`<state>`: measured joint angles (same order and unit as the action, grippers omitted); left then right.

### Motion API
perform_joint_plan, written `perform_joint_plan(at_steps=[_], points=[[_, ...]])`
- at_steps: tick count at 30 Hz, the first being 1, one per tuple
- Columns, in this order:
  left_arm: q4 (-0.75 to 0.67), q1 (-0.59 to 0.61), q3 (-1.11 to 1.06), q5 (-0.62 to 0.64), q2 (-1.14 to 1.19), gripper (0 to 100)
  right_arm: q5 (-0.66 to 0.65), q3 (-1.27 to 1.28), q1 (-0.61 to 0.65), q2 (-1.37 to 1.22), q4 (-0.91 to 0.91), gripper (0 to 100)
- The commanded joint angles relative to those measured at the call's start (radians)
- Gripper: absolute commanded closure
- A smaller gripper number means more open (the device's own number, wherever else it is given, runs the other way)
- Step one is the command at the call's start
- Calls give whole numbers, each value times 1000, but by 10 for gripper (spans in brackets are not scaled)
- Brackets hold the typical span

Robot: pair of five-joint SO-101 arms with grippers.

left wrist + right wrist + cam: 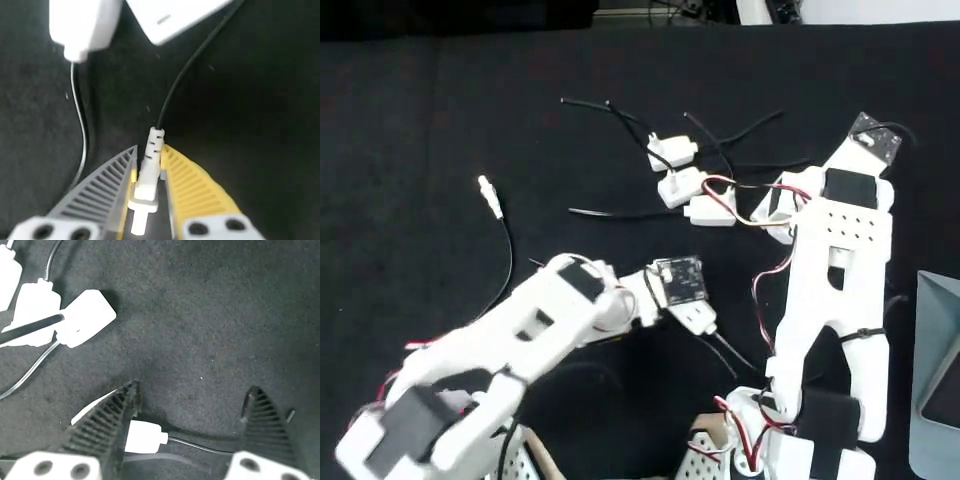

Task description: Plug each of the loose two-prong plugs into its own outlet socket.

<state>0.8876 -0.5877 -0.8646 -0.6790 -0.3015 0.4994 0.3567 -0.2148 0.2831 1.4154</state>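
Left wrist view is showing the left end effector (pixel 150 149) clamping its grey and yellow fingers (pixel 192 185) on a white two-prong plug (pixel 145 175). The plug's black cord (pixel 185 75) is running away over the black worktop (pixel 260 100).

Right wrist view is showing the right end effector (pixel 192 387) standing partly open and gripping nothing, hanging over the worktop. A white outlet socket is lying just beside one of its fingers (pixel 107 425), with its cord trailing off between the jaws.

Farther out, three white outlet sockets (pixel 682 186) are lying close together in a cluster, with black cords fanning from them. Whether anything is sitting in them I cannot tell. A second plug (pixel 490 195) is lying loose, well apart from the sockets.

At the worktop's edge a grey bin (pixel 926 340) is holding a darker object that I cannot identify.
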Motion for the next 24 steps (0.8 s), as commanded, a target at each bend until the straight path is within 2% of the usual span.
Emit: perform_joint_plan(at_steps=[1,5,8,13,17,22,24], points=[[181,30,-31,54,-252,971,-9,-13,-17,36,-9,680],[315,111,-74,117,-479,971,-9,-10,-14,38,-9,680],[390,216,-94,164,-646,971,-8,-8,-12,39,-9,680],[410,407,-154,264,-835,971,-8,-8,-11,38,-9,680],[399,495,-174,327,-850,966,-8,-8,-11,38,-9,680],[400,516,-170,430,-763,818,-8,-8,-11,36,-9,680],[400,509,-137,466,-700,804,-8,-8,-11,36,-9,680]])
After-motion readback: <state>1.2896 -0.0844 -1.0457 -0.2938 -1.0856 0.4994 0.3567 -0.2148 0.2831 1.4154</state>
